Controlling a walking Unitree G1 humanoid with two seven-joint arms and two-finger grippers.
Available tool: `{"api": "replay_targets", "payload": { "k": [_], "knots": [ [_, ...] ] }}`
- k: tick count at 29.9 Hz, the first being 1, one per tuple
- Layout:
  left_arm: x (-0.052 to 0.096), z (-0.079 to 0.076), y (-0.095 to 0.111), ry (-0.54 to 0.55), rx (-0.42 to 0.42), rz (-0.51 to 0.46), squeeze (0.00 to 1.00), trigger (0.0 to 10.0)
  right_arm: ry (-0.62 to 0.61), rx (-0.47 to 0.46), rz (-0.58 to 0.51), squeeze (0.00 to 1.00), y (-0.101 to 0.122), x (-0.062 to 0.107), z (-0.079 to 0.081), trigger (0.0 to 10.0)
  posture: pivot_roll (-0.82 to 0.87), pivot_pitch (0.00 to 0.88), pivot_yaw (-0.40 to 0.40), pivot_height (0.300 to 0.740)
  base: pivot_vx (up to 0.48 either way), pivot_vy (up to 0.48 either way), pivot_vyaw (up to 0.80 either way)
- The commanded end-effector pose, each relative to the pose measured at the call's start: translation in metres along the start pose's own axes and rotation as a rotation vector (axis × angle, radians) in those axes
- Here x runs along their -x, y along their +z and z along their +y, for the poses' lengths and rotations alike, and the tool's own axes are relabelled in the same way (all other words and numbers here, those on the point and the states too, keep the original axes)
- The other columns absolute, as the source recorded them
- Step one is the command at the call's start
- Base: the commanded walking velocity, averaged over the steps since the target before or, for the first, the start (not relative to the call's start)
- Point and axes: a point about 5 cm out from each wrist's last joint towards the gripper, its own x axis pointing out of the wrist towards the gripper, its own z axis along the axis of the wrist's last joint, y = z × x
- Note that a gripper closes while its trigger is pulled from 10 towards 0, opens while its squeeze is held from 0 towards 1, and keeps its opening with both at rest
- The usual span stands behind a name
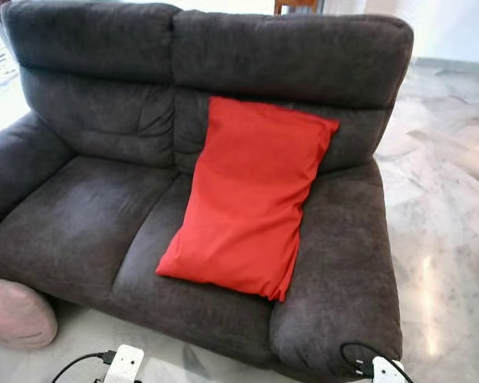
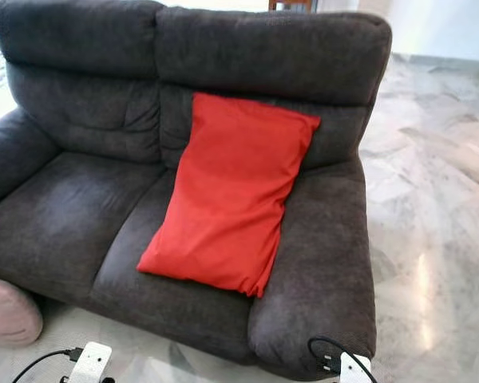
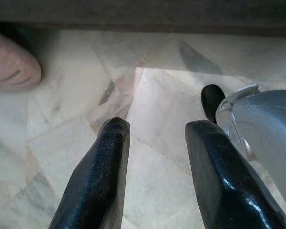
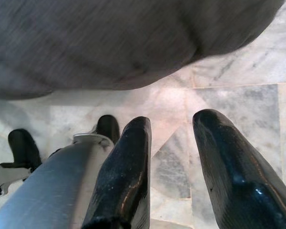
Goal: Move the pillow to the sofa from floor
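Observation:
A red pillow (image 1: pixel 251 195) lies on the right seat of the dark grey sofa (image 1: pixel 80 215), its top leaning against the backrest. A pink pillow (image 1: pixel 16 313) rests on the marble floor at the sofa's front left corner and is also seen as the pink pillow (image 3: pixel 12 64) in the left wrist view. My left gripper (image 3: pixel 155 129) hangs low over the floor, open and holding nothing. My right gripper (image 4: pixel 174 126) hangs open above the floor by the sofa's front edge. The wrists show at the bottom of the head views.
Marble floor (image 1: pixel 447 223) stretches to the right of the sofa. The sofa's right armrest (image 1: pixel 343 271) stands close before me. A wall (image 1: pixel 455 28) rises at the far right.

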Motion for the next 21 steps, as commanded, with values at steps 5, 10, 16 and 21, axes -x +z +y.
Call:
{"api": "replay_targets", "payload": {
  "k": [5, 10, 16, 21],
  "knots": [
    [0.0008, -0.0009, -0.0059, -0.005, 0.023, 0.036, 0.00, 10.0, 0.016, 0.004, 0.017, 0.00, -0.0049, 0.0008, 0.0035, 10.0, 0.05, 0.091, 0.030, 0.740, -0.244, 0.000, 0.00],
    [0.0002, -0.0021, -0.0040, -0.007, 0.024, 0.033, 0.00, 10.0, 0.020, 0.001, 0.011, 0.00, -0.0028, 0.0004, 0.0055, 10.0, 0.05, 0.094, 0.029, 0.740, -0.241, 0.000, 0.00],
    [0.0004, -0.0031, -0.0057, -0.007, 0.026, 0.046, 0.00, 10.0, 0.026, 0.019, 0.004, 0.00, -0.0003, 0.0000, 0.0065, 10.0, 0.05, 0.100, 0.028, 0.740, -0.244, 0.000, 0.00],
    [0.0004, -0.0017, -0.0060, 0.003, 0.044, 0.048, 0.00, 10.0, 0.022, 0.072, 0.003, 0.00, 0.0008, -0.0003, 0.0020, 10.0, 0.05, 0.107, 0.029, 0.740, -0.097, 0.000, 0.00]
  ]
}}
